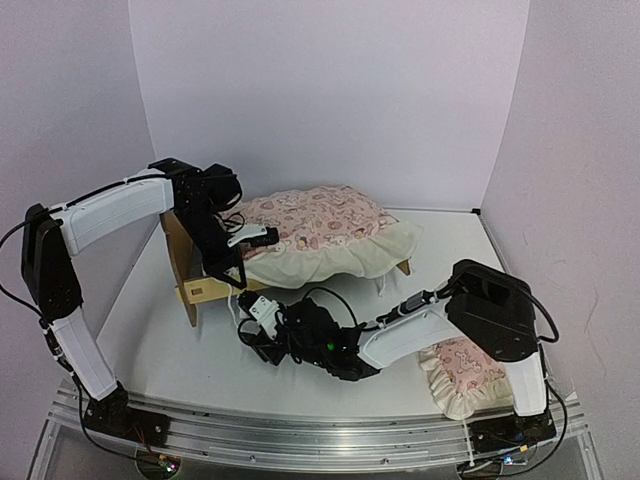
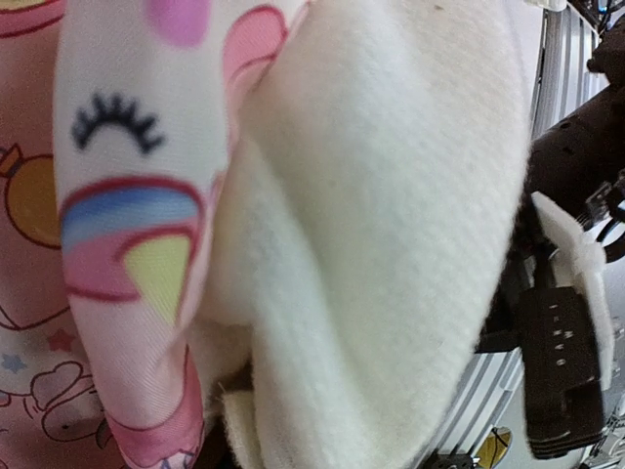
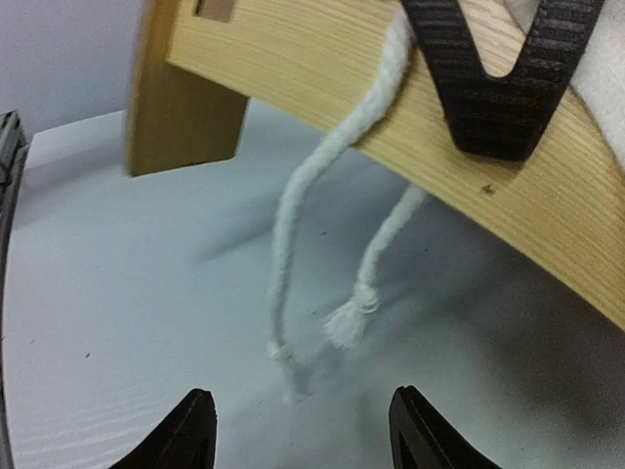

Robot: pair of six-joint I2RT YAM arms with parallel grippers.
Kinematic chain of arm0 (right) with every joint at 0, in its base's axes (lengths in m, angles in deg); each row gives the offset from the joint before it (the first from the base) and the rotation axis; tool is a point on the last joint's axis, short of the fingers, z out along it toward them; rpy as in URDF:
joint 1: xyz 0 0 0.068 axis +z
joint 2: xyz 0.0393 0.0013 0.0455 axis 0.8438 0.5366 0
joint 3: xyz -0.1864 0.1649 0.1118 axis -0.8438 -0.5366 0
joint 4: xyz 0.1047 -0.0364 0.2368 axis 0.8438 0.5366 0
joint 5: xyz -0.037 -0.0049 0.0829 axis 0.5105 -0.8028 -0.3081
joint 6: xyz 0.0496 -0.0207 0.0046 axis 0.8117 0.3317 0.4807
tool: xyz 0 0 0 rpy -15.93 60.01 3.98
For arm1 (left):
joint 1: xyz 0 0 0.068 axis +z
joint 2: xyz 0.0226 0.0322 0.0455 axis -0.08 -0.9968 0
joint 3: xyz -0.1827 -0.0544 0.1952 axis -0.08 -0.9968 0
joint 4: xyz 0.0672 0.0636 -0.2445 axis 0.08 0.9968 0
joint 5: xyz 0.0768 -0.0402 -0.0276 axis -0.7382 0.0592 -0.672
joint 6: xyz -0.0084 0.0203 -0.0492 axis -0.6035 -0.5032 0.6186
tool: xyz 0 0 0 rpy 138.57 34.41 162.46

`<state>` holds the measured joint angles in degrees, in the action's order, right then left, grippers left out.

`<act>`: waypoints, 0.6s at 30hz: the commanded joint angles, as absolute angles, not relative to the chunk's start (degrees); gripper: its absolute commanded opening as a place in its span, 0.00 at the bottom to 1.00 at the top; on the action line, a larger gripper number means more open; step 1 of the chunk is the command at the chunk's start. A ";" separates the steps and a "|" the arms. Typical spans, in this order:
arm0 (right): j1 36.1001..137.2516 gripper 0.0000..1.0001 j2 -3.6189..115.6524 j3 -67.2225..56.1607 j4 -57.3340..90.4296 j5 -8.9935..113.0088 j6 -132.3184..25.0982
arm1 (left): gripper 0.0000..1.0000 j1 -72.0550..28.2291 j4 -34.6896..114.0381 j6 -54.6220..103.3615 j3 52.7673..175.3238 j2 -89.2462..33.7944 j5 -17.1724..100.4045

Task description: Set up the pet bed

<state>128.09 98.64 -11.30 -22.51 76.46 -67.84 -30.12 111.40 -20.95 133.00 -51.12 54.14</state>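
L claw (image 1: 238, 266) clamped on wooden front rail beside pink cartoon-print ruffled cushion (image 1: 320, 225), R claw (image 3: 303, 430) open & empty near-side: hard tug may tip light plywood bed frame (image 1: 200, 290).

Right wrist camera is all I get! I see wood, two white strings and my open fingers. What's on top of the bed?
Observer: A pink patterned cushion with a cream ruffle lies on the pet bed.
Operator: Is the other arm near it?
Observer: Yes, the left gripper is at the cushion's near-left corner.
Operator: Is there a pillow too?
Observer: A small pink pillow lies on the table near the right arm's base, apart from the bed.
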 commanded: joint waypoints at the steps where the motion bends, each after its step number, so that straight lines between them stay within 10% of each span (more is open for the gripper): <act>1: 127.06 0.63 101.59 -5.87 -31.24 83.89 -65.45 | 0.00 -30.22 110.87 -19.08 138.87 -49.44 58.25; 8: 125.88 0.56 106.83 -2.25 -31.27 82.86 -62.80 | 0.00 -30.22 110.51 -19.03 139.12 -49.72 58.89; 18: 125.34 0.02 108.70 -1.74 -30.99 78.91 -60.15 | 0.00 -30.08 107.73 -18.13 137.53 -49.75 56.86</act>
